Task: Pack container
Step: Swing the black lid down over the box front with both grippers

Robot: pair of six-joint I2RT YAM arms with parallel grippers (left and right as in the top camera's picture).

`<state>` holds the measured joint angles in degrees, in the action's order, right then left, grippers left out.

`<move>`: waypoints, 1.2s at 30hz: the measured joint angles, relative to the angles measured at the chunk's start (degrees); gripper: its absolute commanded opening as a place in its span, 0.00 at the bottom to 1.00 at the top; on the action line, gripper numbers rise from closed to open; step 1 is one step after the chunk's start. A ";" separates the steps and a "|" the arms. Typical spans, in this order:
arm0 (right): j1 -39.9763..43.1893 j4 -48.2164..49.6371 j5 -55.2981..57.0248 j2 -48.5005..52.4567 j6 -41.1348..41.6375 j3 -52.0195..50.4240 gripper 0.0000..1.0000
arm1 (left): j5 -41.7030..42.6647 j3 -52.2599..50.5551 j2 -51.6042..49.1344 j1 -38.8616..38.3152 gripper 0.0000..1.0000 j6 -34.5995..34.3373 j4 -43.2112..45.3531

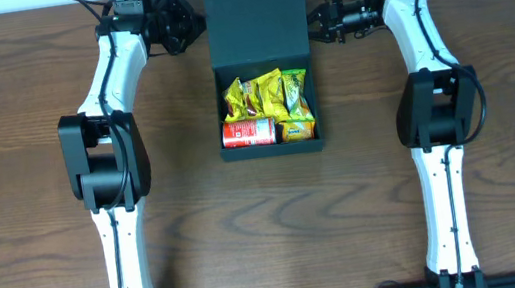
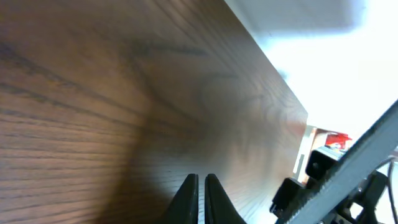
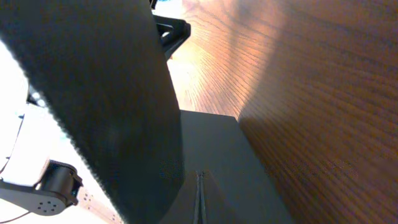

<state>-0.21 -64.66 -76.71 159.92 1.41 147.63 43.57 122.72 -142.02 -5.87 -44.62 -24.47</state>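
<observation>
Left hand above wooden table

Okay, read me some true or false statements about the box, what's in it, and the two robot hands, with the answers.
1. The dark teal-green cardboard box lies open, its lid flap folded back. True.
2. The small red can stands outside the box. False: it lies on its side inside the box.
3. Yellow snack packets sit in the box. True.
4. The left hand grips a packet. False: it is shut and empty.
5. The right hand is wide open. False: it is shut.
</observation>
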 measured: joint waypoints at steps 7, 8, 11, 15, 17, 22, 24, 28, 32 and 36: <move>0.00 0.02 0.92 0.00 -0.22 0.00 0.02 | 7.50 0.00 -0.02 0.07 0.06 -0.11 4.22; 0.00 0.02 1.05 0.00 -0.22 0.00 0.02 | 8.83 0.00 -0.02 0.07 0.06 0.09 4.70; 0.00 0.04 1.09 0.00 -0.22 0.00 0.02 | 12.28 0.00 -0.02 0.02 0.06 1.05 5.05; 0.00 1.03 0.96 0.00 0.52 0.00 0.01 | 16.44 0.00 -0.02 0.02 0.06 2.75 5.07; 0.00 1.62 0.59 0.00 1.18 0.00 0.01 | 18.49 0.00 -0.02 0.04 0.06 4.02 5.05; 0.28 1.97 -0.96 0.00 2.10 0.00 0.02 | 23.78 0.00 -0.02 -0.02 0.06 6.16 5.09; 0.59 1.97 -1.42 0.00 2.47 0.00 0.01 | 25.53 0.00 -0.02 -0.09 0.06 7.19 5.07; 1.51 2.23 -3.54 0.00 2.71 0.00 0.02 | 28.28 0.00 -0.02 -0.24 0.06 8.48 5.11; 2.01 2.29 -6.60 0.00 2.78 0.00 0.02 | 30.86 0.00 -0.02 -0.35 0.06 9.09 5.09; 2.01 2.32 -8.50 0.00 2.91 0.00 0.02 | 32.89 0.00 -0.02 -0.35 0.06 9.99 5.09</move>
<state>1.80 -62.35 -85.21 159.92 4.32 147.63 76.47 122.72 -142.04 -6.22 -34.63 -19.38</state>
